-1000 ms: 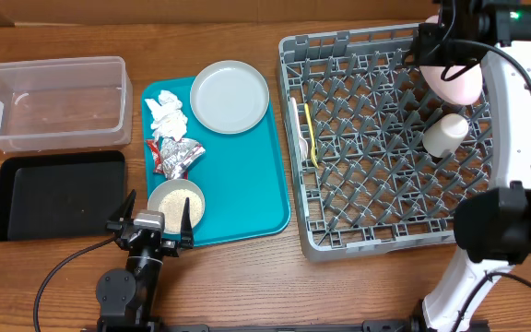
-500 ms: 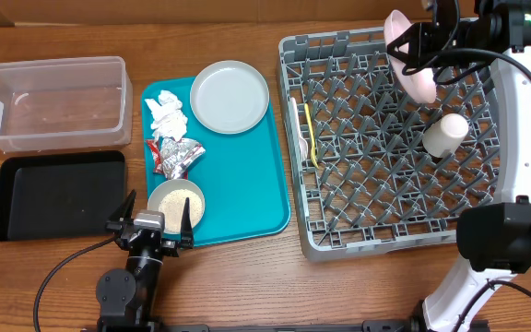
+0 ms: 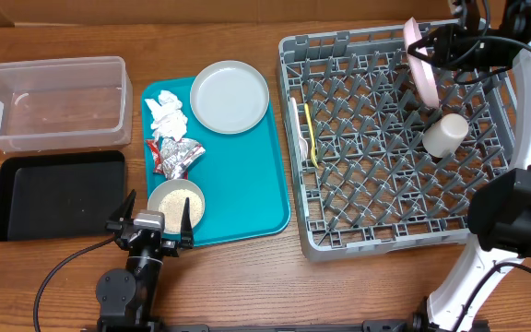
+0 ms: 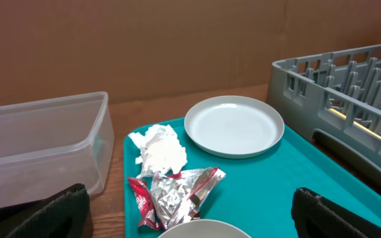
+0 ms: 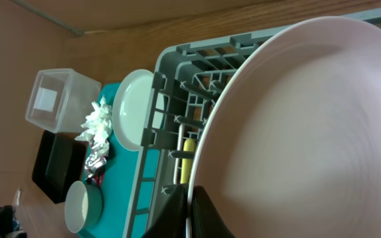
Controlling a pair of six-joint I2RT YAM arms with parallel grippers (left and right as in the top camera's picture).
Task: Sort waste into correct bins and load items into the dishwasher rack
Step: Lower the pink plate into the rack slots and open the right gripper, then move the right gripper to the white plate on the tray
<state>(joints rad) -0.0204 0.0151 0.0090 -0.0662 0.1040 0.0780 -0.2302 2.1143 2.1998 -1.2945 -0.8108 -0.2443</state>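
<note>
Inside rack [image 3: 387,238], cup [image 3: 444,135], fork [image 3: 312,136], pink plate [image 3: 421,60] seemingly on edge

The rack [image 3: 290,157] stands right, the serving tray [image 3: 242,184] left of it; further left the tub [image 3: 49,101], the shallow tray [image 3: 58,194] nearer. On the serving tray — plate [image 3: 230,96] far, tissue [image 3: 168,112] beside it, wrapper [image 3: 175,155] nearer, bowl [image 3: 176,201] nearest. In the rack — fork [image 3: 311,134] left, cup [image 3: 444,135] right, second plate [image 3: 419,60] farther.

The whole table [image 3: 247,281] is viewed from straight above. The left wrist view is set low at the near edge of the teal tray [image 4: 263,185] and aimed far, tub [image 4: 38,145] left, rack [image 4: 349,79] right. The right wrist view is held close against a pink plate [image 5: 296,132], looking left over the rack. The teal tray, tub and rack are shared by all.
</note>
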